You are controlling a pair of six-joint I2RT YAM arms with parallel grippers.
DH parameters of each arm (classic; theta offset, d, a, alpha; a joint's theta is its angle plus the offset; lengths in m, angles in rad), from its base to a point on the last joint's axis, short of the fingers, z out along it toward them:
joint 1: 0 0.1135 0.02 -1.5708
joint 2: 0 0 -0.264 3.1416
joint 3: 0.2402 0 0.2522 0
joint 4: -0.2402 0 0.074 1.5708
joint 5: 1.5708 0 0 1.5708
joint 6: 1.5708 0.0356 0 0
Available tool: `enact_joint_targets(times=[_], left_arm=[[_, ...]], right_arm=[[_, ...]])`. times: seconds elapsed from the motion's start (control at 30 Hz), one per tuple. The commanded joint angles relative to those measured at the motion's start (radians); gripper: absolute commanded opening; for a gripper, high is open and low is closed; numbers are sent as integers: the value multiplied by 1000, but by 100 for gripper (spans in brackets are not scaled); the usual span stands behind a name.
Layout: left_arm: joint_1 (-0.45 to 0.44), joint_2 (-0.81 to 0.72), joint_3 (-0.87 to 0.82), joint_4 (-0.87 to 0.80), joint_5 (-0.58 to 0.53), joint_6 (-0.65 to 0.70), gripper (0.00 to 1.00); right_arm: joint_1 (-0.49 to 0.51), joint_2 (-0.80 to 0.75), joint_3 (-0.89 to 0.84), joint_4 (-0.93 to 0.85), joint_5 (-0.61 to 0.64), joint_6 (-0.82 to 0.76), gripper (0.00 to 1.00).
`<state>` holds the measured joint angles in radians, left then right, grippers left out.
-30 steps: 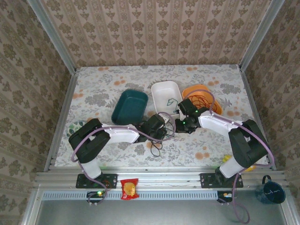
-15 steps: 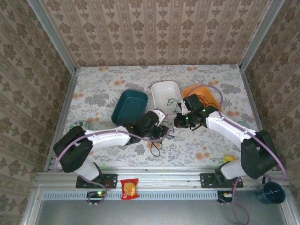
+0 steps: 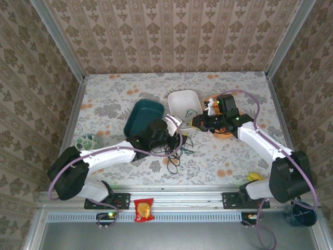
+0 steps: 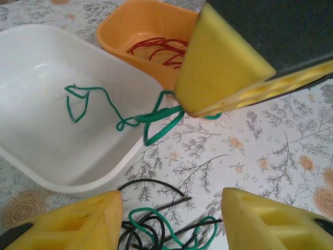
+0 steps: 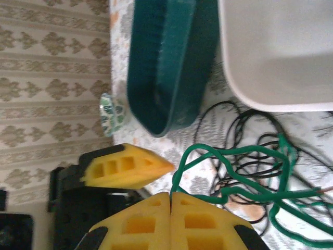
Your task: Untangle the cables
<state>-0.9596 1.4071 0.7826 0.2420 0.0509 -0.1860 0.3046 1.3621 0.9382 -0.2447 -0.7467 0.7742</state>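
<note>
My right gripper (image 5: 170,195) is shut on a green cable (image 5: 229,153), pinched at the fingertips. In the top view it (image 3: 196,123) hovers between the white tray (image 3: 177,98) and the orange tray (image 3: 232,100). That green cable (image 4: 156,117) drapes over the white tray's rim (image 4: 112,179), with a loop lying inside. A red cable (image 4: 156,48) rests in the orange tray (image 4: 122,21). My left gripper (image 4: 170,200) is open raised over a tangle of black and green cables (image 4: 166,232), and holds nothing. From above, the tangle (image 3: 173,154) lies on the table just in front of the left gripper (image 3: 173,139).
A teal tray (image 3: 143,117) sits left of the white one, close to the left arm. A green patterned ball (image 3: 87,141) lies at the table's left edge and a yellow object (image 3: 253,177) at the front right. A snack packet (image 3: 143,209) lies on the front rail.
The right gripper has moved up and back, drawing the green cable with it. The left jaws have opened wider and the left arm has shifted left.
</note>
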Motion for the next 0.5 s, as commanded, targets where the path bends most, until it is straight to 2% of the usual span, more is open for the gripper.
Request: enact_joint_targets(times=[0.0, 0.1, 0.47], left_arm=[[4, 2, 7, 46, 18, 32, 52], [4, 7, 16, 52, 9, 52, 46], [5, 40, 57, 51, -17, 122, 38]], right_arm=[[-4, 0, 8, 54, -119, 92, 0], [-6, 8, 5, 52, -137, 103, 0], [-6, 6, -13, 75, -202, 128, 0]])
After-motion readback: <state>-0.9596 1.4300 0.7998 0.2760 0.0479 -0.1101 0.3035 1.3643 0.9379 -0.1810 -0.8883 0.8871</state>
